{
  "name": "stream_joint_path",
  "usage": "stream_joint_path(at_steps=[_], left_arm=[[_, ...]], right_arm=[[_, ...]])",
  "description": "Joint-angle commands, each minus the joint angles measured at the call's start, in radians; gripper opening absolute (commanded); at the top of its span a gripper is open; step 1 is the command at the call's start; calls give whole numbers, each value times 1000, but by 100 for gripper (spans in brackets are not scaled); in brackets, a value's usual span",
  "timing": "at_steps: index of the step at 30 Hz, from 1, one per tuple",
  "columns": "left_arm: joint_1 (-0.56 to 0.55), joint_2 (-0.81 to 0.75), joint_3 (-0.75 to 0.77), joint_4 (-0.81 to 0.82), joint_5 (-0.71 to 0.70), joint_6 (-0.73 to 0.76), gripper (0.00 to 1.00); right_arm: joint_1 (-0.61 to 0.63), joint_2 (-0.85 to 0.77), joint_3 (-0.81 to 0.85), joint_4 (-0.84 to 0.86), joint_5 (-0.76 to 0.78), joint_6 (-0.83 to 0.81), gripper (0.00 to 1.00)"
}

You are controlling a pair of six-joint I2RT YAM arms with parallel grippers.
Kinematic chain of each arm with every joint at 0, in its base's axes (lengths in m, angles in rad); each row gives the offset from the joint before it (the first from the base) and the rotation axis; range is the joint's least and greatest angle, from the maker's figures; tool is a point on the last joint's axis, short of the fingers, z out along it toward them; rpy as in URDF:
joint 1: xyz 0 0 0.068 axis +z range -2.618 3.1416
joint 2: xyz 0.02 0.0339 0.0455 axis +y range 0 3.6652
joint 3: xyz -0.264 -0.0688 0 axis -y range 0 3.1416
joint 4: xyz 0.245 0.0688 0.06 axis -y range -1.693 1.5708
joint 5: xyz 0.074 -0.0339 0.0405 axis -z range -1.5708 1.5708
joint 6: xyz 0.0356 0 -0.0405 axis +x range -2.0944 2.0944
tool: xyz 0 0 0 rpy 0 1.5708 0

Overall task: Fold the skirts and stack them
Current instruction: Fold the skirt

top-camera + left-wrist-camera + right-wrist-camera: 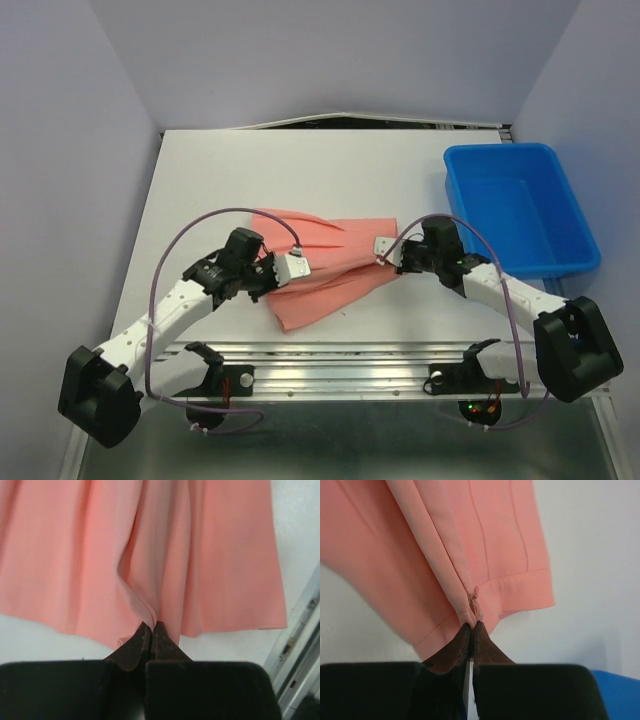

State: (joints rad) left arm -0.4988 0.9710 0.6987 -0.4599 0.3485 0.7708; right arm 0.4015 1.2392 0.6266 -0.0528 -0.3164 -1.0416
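A salmon-pink pleated skirt (325, 270) lies on the white table between the two arms, partly folded over itself. My left gripper (300, 264) is shut on the skirt's hem edge; in the left wrist view the cloth (150, 555) bunches into a fold right at the closed tips (151, 625). My right gripper (385, 250) is shut on the skirt's waist end; the right wrist view shows the seamed waistband (520, 587) pinched at the tips (473, 625). Both held edges are lifted slightly off the table.
A blue plastic bin (520, 205) stands at the right of the table, close to the right arm. A metal rail (340, 355) runs along the near table edge. Grey walls enclose the table on the left, back and right.
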Motion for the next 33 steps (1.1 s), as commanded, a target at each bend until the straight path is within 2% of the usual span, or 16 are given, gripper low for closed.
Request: stream_joint_path(at_steps=[1, 3, 4, 6, 7, 8, 10, 14, 16, 18, 21, 24, 28, 29, 30, 33], left_arm=[[-85, 49, -89, 6, -34, -7, 23], [-105, 90, -73, 17, -26, -10, 43], [-106, 104, -73, 10, -17, -10, 48], [-125, 120, -47, -5, 10, -8, 56], [-132, 124, -29, -19, 23, -7, 62], [-130, 123, -18, -49, 32, -7, 63], [-132, 92, 21, -89, 41, 2, 63], [-130, 8, 110, -164, 41, 10, 65], [-124, -2, 152, -178, 40, -28, 67], [-110, 36, 223, -203, 75, -41, 65], [-89, 86, 272, -174, 113, -71, 62], [-52, 187, 266, -80, 98, -159, 59], [26, 337, 278, 16, 32, -275, 49], [64, 401, 288, 23, 40, -318, 46], [78, 402, 294, 20, 58, -327, 46], [104, 530, 314, 13, 101, -358, 43]], right_arm=[[7, -7, -82, 42, 39, -93, 1], [16, 18, -93, 74, 68, -94, 3], [16, 29, -87, 74, 76, -89, 9], [16, 46, -59, 74, 92, -84, 38], [16, 51, -44, 50, 94, -75, 66], [16, 46, -27, 7, 94, -68, 75], [16, 20, 17, -57, 93, -49, 80], [16, -110, 87, -156, 39, -9, 87], [16, -170, 120, -199, 8, 24, 86], [16, -159, 182, -217, 14, 67, 84], [16, -94, 261, -216, 22, 112, 83], [16, 44, 344, -214, -10, 185, 77], [16, 228, 432, -223, -24, 210, 62], [16, 282, 438, -222, -23, 204, 61], [16, 301, 438, -222, -21, 204, 59], [16, 347, 411, -223, -9, 160, 55]])
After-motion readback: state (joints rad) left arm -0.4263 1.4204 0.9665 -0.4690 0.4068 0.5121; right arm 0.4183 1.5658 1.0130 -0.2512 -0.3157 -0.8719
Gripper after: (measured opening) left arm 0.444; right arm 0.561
